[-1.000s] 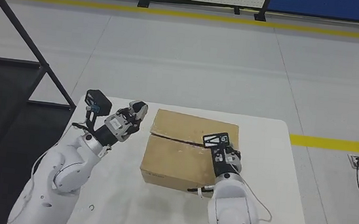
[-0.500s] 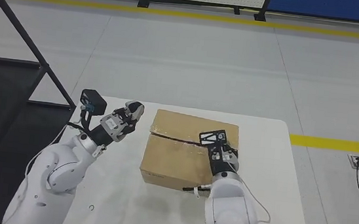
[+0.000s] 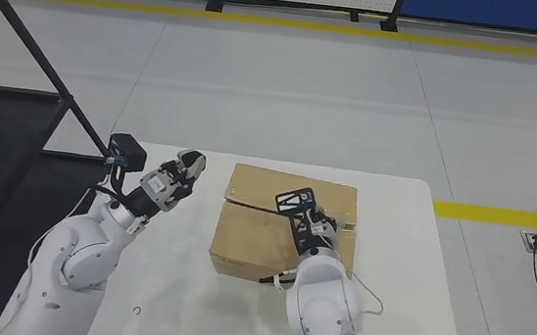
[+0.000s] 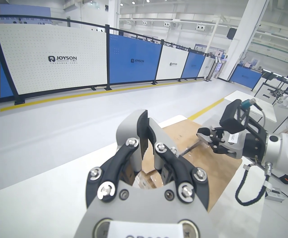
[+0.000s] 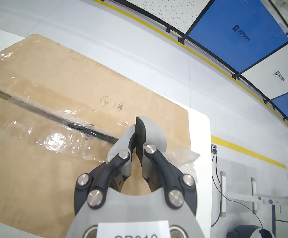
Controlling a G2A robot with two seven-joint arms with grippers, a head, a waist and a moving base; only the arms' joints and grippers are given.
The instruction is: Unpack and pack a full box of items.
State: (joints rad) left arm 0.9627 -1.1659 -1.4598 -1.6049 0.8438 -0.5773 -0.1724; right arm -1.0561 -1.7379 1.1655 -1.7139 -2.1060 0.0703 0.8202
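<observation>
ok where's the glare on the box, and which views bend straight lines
Right wrist view: bright glints sit on the clear tape along the seam of the box, and the fence behind arcs. Left wrist view: the fence's top rail bows too. Top view: even light, floor lines straight, no glints on the box.

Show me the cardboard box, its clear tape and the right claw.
cardboard box (image 3: 256,188): top view, top face.
clear tape (image 5: 54,137): right wrist view, strip along the seam.
right claw (image 5: 140,123): right wrist view, between its fingertips.
</observation>
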